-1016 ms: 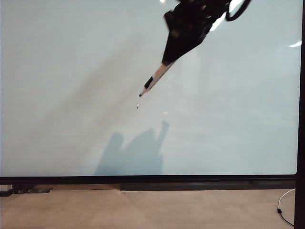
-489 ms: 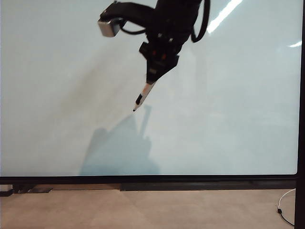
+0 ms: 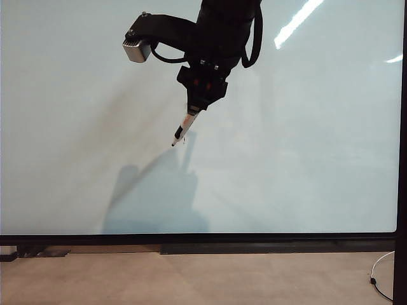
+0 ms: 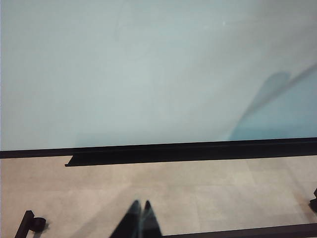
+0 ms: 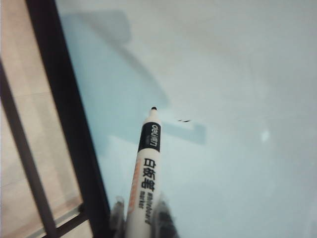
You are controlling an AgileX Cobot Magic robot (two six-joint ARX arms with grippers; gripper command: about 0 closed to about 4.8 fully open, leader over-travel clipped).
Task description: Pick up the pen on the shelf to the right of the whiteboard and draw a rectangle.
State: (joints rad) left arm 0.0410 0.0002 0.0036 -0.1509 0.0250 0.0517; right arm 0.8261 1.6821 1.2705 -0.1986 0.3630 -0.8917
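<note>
Exterior view: the right gripper [image 3: 193,109] hangs in front of the upper middle of the whiteboard [image 3: 318,159], jaws clamped narrowly on the pen [image 3: 183,128], which slants down and away from the jaws with its black tip toward the board. A second ago the arm sat higher and further toward the right of this view, the pen angled flatter and its tip clearly above the small black speck [image 3: 184,141]; now the arm has swung across and down, the pen stands steeper, and the tip lies just beside that speck. The arm's shadow on the board has grown and drawn closer beneath the jaws, which suggests the pen has neared the surface. No rectangle shows yet. Left wrist view: the left gripper [image 4: 138,221] rests low, well apart from the board, its jaws closed together and holding nothing; only floor, the board's black lower frame [image 4: 198,148] and blank board lie ahead of it. Right wrist view: the pen runs straight out from between the jaws, tip pointed at the board, with a short dark mark just beyond and beside the tip; whether the tip actually touches the surface I cannot tell. Judgement: pickup is finished, drawing is about to begin or barely begun.
</note>
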